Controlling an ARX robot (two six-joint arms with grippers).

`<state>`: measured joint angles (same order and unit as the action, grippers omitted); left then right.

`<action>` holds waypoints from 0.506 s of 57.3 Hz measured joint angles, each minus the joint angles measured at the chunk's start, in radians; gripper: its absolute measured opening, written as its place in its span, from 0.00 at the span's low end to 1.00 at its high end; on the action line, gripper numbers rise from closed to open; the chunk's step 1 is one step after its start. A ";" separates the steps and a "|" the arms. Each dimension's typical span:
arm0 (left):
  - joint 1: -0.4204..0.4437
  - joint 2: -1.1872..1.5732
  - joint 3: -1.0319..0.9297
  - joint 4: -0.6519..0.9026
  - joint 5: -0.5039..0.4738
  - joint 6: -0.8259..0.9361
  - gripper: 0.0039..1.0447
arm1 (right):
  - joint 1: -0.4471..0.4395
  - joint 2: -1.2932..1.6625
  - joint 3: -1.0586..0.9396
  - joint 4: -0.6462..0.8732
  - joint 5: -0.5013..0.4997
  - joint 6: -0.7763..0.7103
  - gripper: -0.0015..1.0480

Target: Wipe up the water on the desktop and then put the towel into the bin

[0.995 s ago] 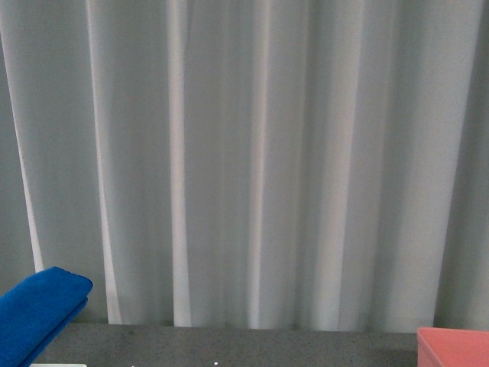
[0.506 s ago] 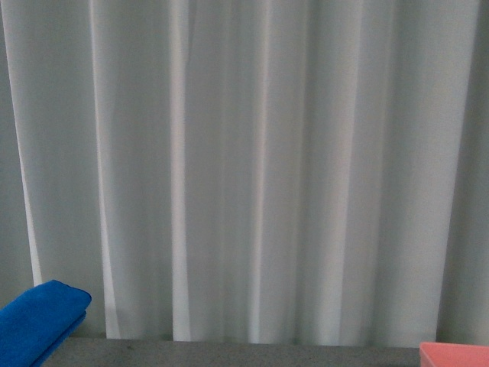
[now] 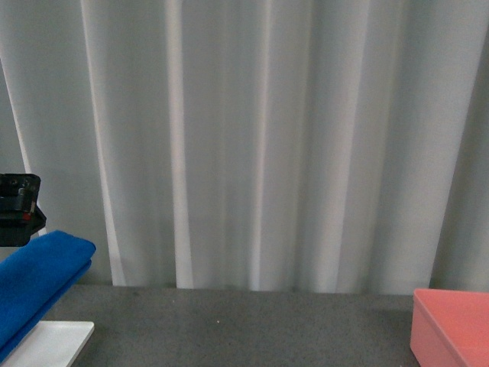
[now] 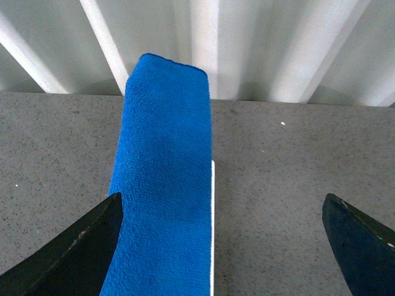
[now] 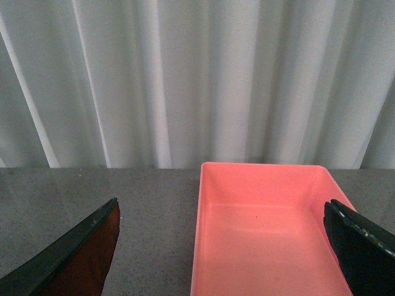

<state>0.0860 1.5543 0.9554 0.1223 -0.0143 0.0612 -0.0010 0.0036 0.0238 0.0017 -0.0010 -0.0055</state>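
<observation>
The blue towel [image 3: 38, 283] hangs folded over something raised at the front view's lower left, above a white tray [image 3: 53, 340]. In the left wrist view the towel [image 4: 163, 185] runs away from me beside one finger, and my left gripper [image 4: 222, 203] is open and holds nothing. The pink bin [image 3: 451, 329] stands on the dark speckled desktop [image 3: 244, 329] at the right. My right gripper [image 5: 221, 203] is open over the near end of the bin [image 5: 200, 234], which is empty. No water shows on the desktop [image 4: 278, 185].
A white pleated curtain [image 3: 252, 138] closes off the back of the desktop. A black part with a red spot [image 3: 17, 208] juts in at the left edge of the front view, above the towel. A thin white edge [image 4: 213, 228] runs along the towel.
The front view now shows more of the desktop, with the towel and bin higher in the frame. The white tray is back in sight and the black part has appeared at the left edge.
</observation>
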 joint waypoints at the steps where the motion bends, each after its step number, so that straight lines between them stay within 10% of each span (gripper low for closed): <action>1: 0.004 0.019 0.011 0.002 0.000 0.009 0.94 | 0.000 0.000 0.000 0.000 0.000 0.000 0.93; 29: 0.060 0.284 0.156 0.028 -0.018 0.235 0.94 | 0.000 0.000 0.000 0.000 0.000 0.000 0.93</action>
<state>0.1459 1.8381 1.1114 0.1501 -0.0322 0.2962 -0.0010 0.0036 0.0238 0.0017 -0.0010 -0.0055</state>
